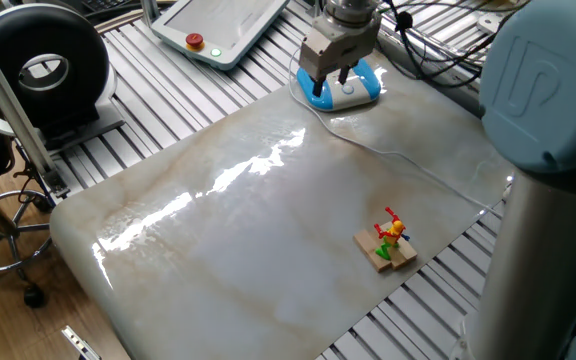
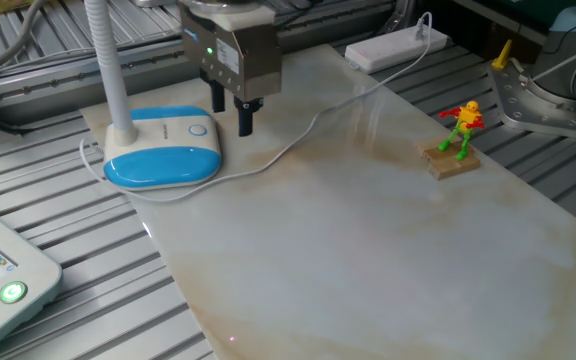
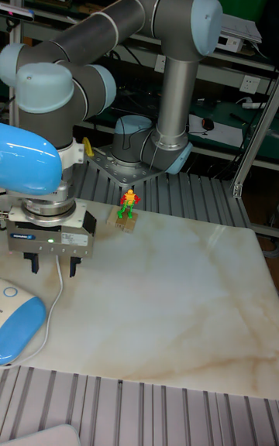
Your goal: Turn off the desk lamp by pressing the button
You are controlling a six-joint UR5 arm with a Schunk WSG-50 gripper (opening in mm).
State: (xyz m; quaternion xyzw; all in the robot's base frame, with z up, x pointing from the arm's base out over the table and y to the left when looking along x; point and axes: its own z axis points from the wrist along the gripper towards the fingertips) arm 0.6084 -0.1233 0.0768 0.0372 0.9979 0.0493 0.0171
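The desk lamp's blue-and-white base [image 2: 163,155] sits at the table's far left corner, and its white neck [image 2: 108,70] rises from the base's left end. The button [image 2: 199,129] is a small ringed circle on the base's white top, uncovered. My gripper [image 2: 232,112] hangs just right of the button and above the base's right end, touching nothing. Its two dark fingers stand apart, open and empty. In one fixed view the gripper [image 1: 328,75] overlaps the base [image 1: 348,90]. The tall fixed view shows the gripper [image 3: 52,265] above and right of the base [image 3: 17,326].
A thin white cord [image 2: 298,135] runs from the lamp across the tabletop. A toy figure on a wooden block [image 2: 455,140] stands at the right. A white pendant with a red knob [image 1: 218,25] lies beyond the table, and a white power strip [image 2: 393,48] lies at the back.
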